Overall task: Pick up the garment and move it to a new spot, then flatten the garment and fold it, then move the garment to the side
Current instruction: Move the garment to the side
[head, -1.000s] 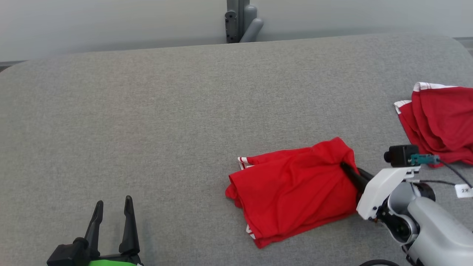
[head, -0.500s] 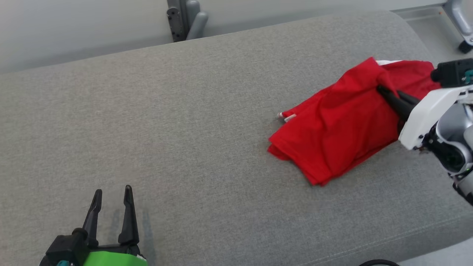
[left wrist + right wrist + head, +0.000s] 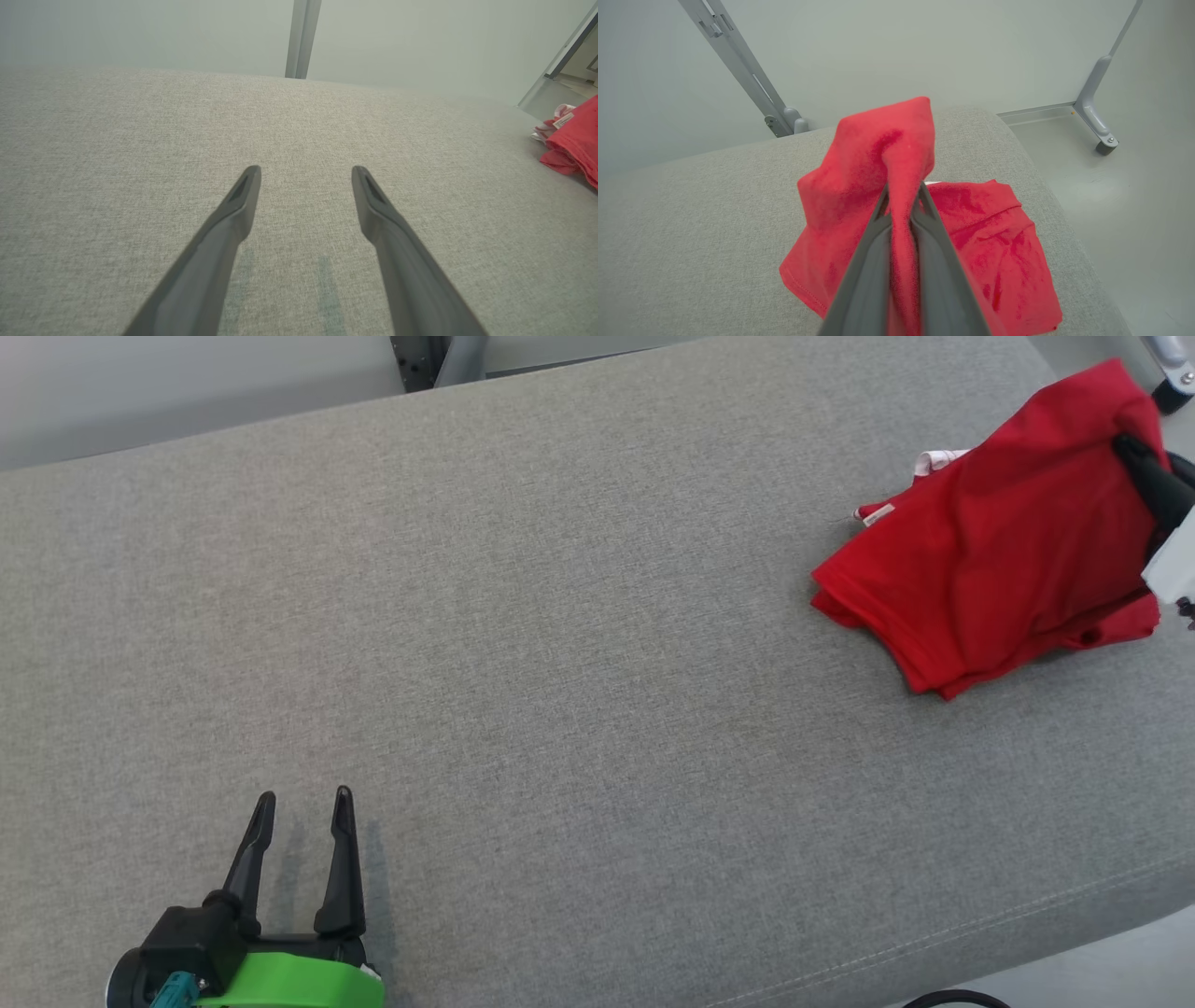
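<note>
The garment (image 3: 990, 541) is a red shirt with white trim, bunched at the far right end of the grey padded table (image 3: 560, 663). My right gripper (image 3: 1131, 450) is shut on a raised fold of it. In the right wrist view a ridge of the garment (image 3: 873, 154) stands pinched between the fingers of the right gripper (image 3: 903, 192), and the rest hangs down onto the table. My left gripper (image 3: 305, 798) rests open near the front left with nothing between its fingers. From the left gripper (image 3: 306, 170), the garment's edge (image 3: 577, 140) lies far to the right.
Another red cloth (image 3: 985, 233) lies flat under the held one, close to the table's rounded right end. Beyond that end is floor, where a grey frame leg with a caster (image 3: 1104, 140) stands. A grey post (image 3: 439, 355) rises behind the table.
The head camera has swung. My right gripper has dragged the red garment from the table's middle front to the right end, over the other red cloth. The left gripper has moved a little.
</note>
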Motion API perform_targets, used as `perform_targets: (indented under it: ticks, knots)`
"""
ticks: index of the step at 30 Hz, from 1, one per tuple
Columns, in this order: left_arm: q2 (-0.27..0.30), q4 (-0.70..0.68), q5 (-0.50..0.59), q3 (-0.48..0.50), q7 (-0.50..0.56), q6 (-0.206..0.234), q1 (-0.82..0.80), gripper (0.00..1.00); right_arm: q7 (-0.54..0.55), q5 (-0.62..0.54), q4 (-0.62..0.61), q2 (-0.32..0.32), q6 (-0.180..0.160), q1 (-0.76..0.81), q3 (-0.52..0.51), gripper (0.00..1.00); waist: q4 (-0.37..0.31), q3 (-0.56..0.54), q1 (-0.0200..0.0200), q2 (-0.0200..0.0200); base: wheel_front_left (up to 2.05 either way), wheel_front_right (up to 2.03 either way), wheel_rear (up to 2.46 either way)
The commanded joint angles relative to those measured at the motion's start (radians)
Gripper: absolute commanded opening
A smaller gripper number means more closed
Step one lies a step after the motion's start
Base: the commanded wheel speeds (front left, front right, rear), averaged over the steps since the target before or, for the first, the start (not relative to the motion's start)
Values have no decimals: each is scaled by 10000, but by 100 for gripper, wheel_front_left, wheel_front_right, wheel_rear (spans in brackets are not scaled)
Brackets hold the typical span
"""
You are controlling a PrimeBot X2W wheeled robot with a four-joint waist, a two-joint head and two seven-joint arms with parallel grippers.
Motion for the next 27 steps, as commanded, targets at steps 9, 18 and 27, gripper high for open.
perform_targets:
  ticks: [9,18,27]
  knots:
    - [339,-111,382,-34,-27,-64,-185,100,-722,112,1805,15,-4,-487,-1054,0,595,648,0,0,0,0,0]
    - [675,-241,477,-138,-27,-76,-29,100,-2118,-607,4159,321,-4,-692,-1291,0,917,1048,0,0,0,0,0]
    - [697,-322,472,-244,-27,-72,-62,100,-4389,-2316,7283,465,-5,-1761,-1505,100,1120,1233,0,0,0,0,0]
